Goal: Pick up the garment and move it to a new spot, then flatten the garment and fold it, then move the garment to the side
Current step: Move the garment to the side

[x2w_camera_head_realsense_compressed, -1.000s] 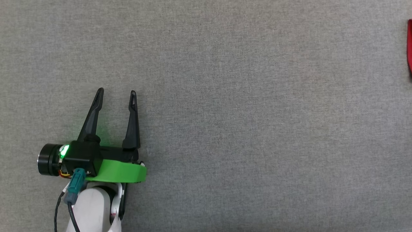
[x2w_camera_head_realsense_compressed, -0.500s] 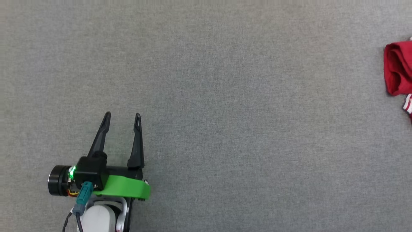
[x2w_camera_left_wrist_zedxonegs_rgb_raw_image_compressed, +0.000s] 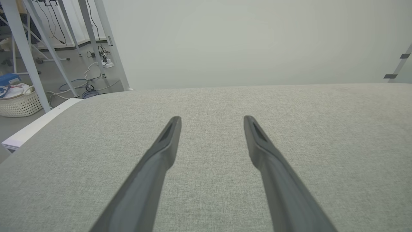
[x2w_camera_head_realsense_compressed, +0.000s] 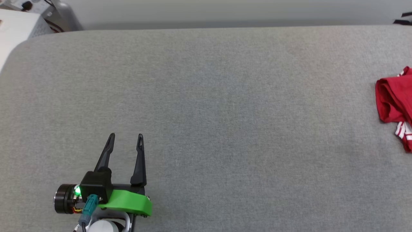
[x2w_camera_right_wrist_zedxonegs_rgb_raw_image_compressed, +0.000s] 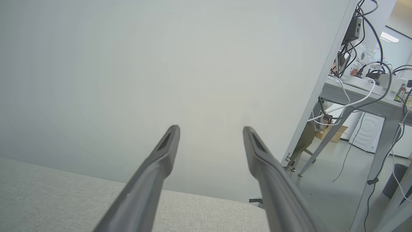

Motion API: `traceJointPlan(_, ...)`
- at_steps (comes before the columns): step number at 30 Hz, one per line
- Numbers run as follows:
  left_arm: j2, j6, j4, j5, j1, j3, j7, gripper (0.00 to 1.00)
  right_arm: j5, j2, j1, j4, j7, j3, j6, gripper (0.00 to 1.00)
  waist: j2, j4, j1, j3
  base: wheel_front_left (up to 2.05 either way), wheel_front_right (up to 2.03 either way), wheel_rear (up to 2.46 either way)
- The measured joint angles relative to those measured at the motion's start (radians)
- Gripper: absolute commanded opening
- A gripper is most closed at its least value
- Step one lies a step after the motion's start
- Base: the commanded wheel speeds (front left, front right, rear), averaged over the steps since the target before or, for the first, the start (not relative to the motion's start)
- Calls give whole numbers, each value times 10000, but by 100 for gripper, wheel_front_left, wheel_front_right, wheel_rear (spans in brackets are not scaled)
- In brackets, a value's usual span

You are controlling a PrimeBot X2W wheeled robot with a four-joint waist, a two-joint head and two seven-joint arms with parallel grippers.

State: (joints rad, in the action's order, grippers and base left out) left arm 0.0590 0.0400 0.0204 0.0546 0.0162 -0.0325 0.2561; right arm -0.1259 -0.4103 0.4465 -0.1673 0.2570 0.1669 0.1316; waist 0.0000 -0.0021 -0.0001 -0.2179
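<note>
At the near left of the grey padded surface point(x2w_camera_head_realsense_compressed: 225, 96), the left gripper point(x2w_camera_head_realsense_compressed: 126, 135) hovers with its two dark fingers spread and nothing between them; its wrist view shows bare cloth under the tips. The right gripper point(x2w_camera_right_wrist_zedxonegs_rgb_raw_image_compressed: 210, 128) is likewise spread and empty. It points out past the far right corner of the surface towards a pale wall point(x2w_camera_right_wrist_zedxonegs_rgb_raw_image_compressed: 128, 64).

Well apart from both, the garment point(x2w_camera_head_realsense_compressed: 391, 100) lies at the far right side of the surface, cut off by the picture's edge. It is a red bundle doubled over with a rounded fold, and a strip of red-and-white trim point(x2w_camera_head_realsense_compressed: 404, 132) pokes out on its near side.

With neither gripper holding it and the middle of the surface bare, I judge that the garment has been set aside, so little or nothing is left to do. Its lumpy look leaves the neatness of the fold in doubt, though, and it could equally be waiting for pickup.

No lettering shows on the visible part of the garment, and no brand can be read on the grippers.
</note>
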Motion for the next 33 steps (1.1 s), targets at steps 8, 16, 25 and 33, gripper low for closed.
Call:
traceJointPlan(8,-15,0,186,12,-204,-33,0,100,713,1789,-2110,1722,0,-938,0,100,0,441,0,691,0,0,0)
traceJointPlan(16,-29,-4,326,29,-468,25,0,100,520,2811,-3846,1712,0,-1400,0,100,0,619,0,1275,0,0,0)
traceJointPlan(25,-33,-2,362,98,-1009,121,-2,100,341,3254,-5535,2061,0,-1289,0,100,0,571,0,1898,0,0,0)
traceJointPlan(33,-35,127,355,98,-1368,226,-2,100,132,3371,-6202,2516,0,-1570,-2,100,0,410,0,2270,0,0,0)
